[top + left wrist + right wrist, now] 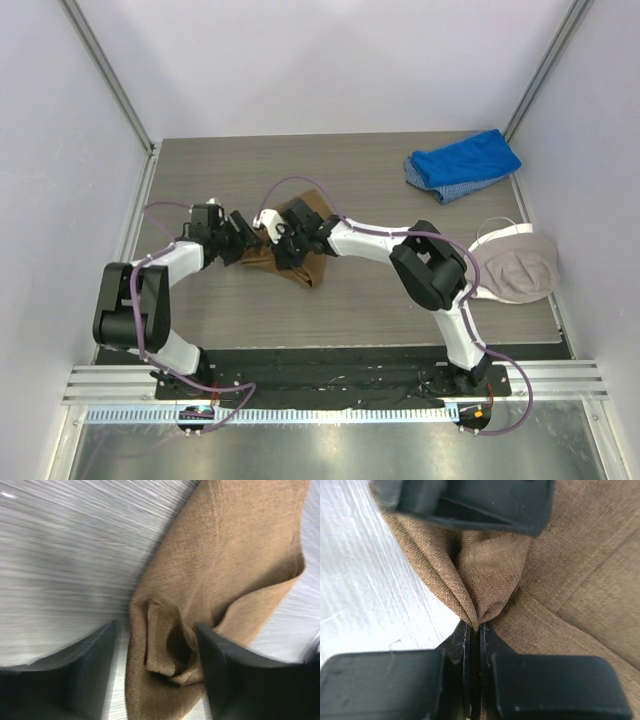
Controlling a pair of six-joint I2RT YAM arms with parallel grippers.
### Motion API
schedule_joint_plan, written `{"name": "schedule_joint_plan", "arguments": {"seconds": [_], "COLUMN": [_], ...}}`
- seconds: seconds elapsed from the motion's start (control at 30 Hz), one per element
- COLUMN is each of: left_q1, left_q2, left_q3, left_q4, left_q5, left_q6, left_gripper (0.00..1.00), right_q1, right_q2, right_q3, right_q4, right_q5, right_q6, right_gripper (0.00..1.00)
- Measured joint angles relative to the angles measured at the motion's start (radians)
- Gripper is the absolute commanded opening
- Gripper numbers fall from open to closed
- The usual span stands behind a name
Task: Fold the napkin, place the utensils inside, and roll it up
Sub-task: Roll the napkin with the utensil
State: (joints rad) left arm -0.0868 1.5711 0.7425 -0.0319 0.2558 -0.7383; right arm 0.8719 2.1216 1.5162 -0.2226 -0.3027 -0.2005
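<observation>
From above we see the napkin (300,268) bunched mid-table, with the left gripper (243,238) and right gripper (287,232) meeting over it. Left wrist: jaws apart, a crumpled fold between them. Right wrist: jaws pressed together, pinching a ridge of cloth.

I'm looking at a grey wood-grain surface (350,310), closed in by pale walls (300,60) on 3 sides. 3 soft items lie on it. The tan-brown napkin (305,270) sits just left of the middle, bunched and creased rather than flat. A blue cloth (462,165) lies folded in the far right corner. Nearer me, along the right edge, rests a beige-and-white cap-like item (520,268), well apart from the napkin.
</observation>
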Motion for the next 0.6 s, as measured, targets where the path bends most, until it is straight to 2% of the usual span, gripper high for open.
{"name": "schedule_joint_plan", "arguments": {"seconds": [0.07, 0.33, 0.6], "left_q1": [0.000, 0.000, 0.000], "left_q2": [-0.043, -0.219, -0.465], "left_q3": [-0.019, -0.156, -0.345], "left_q4": [-0.011, -0.025, 0.096], "left_q5": [-0.034, -0.182, -0.162], "left_q6": [0.006, 0.013, 0.042], "left_gripper": [0.82, 0.82, 0.82], "right_q1": [-0.015, -0.083, -0.121], "right_q2": [0.021, 0.086, 0.179], "right_q3": [0.024, 0.095, 0.224], "right_q4": [-0.028, -0.101, -0.216], "right_q5": [-0.053, -0.229, -0.340], "right_q6": [0.018, 0.103, 0.174], "right_gripper": [0.01, 0.01, 0.01]}}
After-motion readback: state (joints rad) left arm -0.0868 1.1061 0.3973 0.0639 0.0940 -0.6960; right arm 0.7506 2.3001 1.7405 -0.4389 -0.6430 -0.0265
